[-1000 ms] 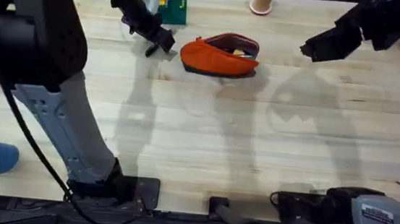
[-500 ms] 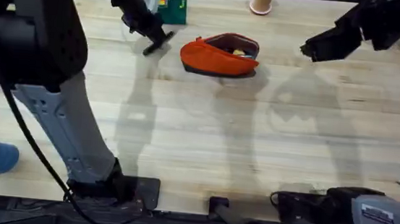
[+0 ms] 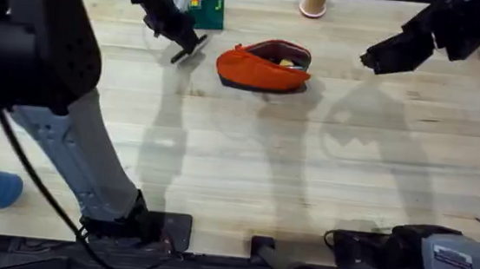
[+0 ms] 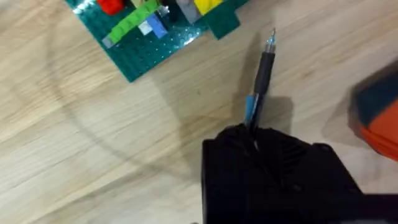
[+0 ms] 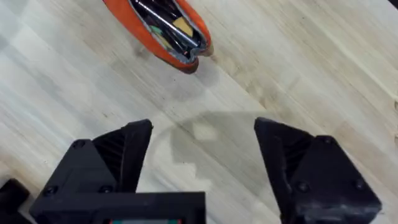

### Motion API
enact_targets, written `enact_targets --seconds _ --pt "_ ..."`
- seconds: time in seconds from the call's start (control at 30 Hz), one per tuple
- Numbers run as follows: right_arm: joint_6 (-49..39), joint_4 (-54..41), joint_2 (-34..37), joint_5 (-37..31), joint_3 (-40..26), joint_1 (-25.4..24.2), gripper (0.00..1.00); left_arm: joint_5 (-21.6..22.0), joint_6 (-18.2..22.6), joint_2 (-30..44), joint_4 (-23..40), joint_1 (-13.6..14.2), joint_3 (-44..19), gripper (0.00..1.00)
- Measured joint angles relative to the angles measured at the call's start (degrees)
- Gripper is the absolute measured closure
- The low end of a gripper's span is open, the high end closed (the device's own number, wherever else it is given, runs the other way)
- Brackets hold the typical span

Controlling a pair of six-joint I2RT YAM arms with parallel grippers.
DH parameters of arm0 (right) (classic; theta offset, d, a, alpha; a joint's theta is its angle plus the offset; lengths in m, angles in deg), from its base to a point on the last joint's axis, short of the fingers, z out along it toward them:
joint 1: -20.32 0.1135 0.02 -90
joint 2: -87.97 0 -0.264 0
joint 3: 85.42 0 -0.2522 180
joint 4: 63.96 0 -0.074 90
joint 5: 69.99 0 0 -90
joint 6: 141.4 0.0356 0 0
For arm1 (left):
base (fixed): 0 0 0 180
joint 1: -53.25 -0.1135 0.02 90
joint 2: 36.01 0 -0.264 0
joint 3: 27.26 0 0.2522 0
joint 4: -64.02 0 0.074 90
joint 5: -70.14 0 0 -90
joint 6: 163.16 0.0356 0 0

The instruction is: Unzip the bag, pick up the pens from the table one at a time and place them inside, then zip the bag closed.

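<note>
Left gripper [image 4: 255, 140]: my black fingers are clamped on the black pen [image 4: 261, 78], a slim rod with a blue band and a clear pointed tip sticking out past my fingertips; in the overhead view I sit at the upper left of the frame [image 3: 182, 47], just left of the bag.
Right gripper [image 5: 202, 155]: my two blocky black fingers are spread wide with nothing between them, above bare wood at the upper right of the overhead frame [image 3: 377, 58].
Bag [image 3: 263, 67]: soft orange fabric pouch, oblong, dark along its bottom edge, lying upper centre; its mouth gapes open [image 5: 165, 28], with a slim dark, shiny item and a tan piece inside.
Table [image 3: 306, 175]: pale wood planks with fine straight grain.
Brick plate [image 4: 152, 31]: green studded plate with coloured bricks, beyond the pen tip.
</note>
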Motion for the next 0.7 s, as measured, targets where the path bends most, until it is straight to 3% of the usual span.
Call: enact_targets --seconds 0.3,0.57,0.7 --pt "0.0 0.0 0.0 0.0 0.0 0.02 0.005 -0.01 -0.22 -11.84 1.37 0.0 -0.29 0.958" --pt "0.02 0.0 0.0 0.0 0.0 0.02 0.005 0.0 -0.28 -19.31 6.85 0.2 -0.52 0.959" --pt "0.01 0.0 0.0 0.0 0.0 0.0 0.005 0.1 0.09 -22.67 9.59 1.67 -0.52 0.959"
